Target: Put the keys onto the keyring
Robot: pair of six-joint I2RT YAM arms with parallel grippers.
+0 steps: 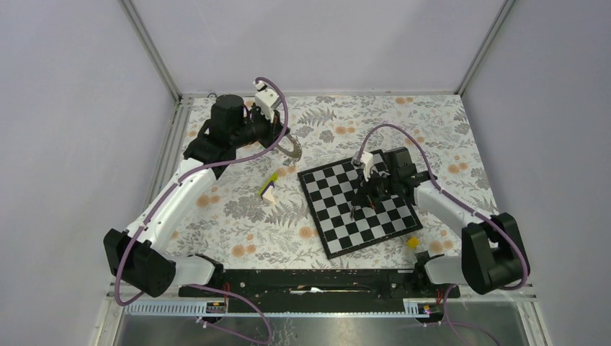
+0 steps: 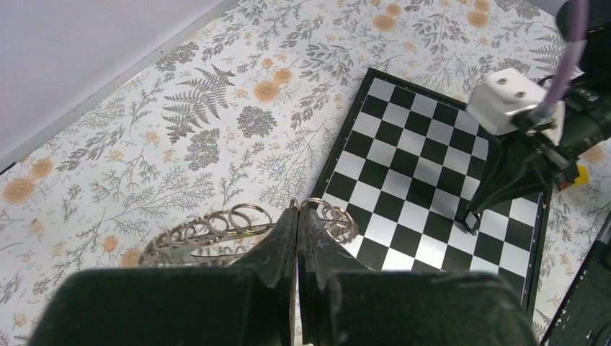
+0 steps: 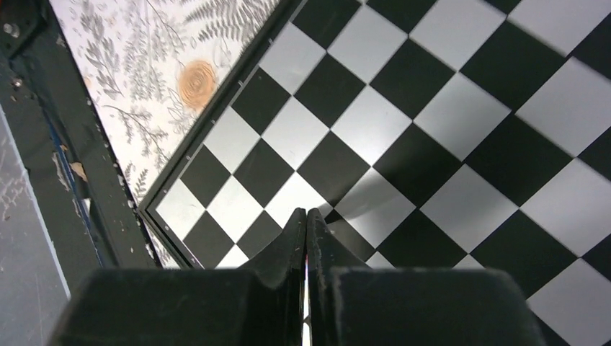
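Left hand point(image 2: 297, 214) up close: fingers pressed together, pinching the keyring point(image 2: 216, 229) at its rim, with coil loops sticking out either side. Ring looks lifted off the floral table point(image 1: 238, 223), just beyond the far left corner of the chessboard point(image 1: 339, 227). No key on it that I can see. Right hand point(image 3: 306, 220) is closed too, tips down over the board; can't tell if anything is pinched between them. Coloured keys: none visible in any view. Lime-and-white wedge point(image 1: 268, 189) sits just left of the board, yellow block point(image 1: 412, 243) off its near right edge. Progress read: ring secured, threading not started, all keys left.
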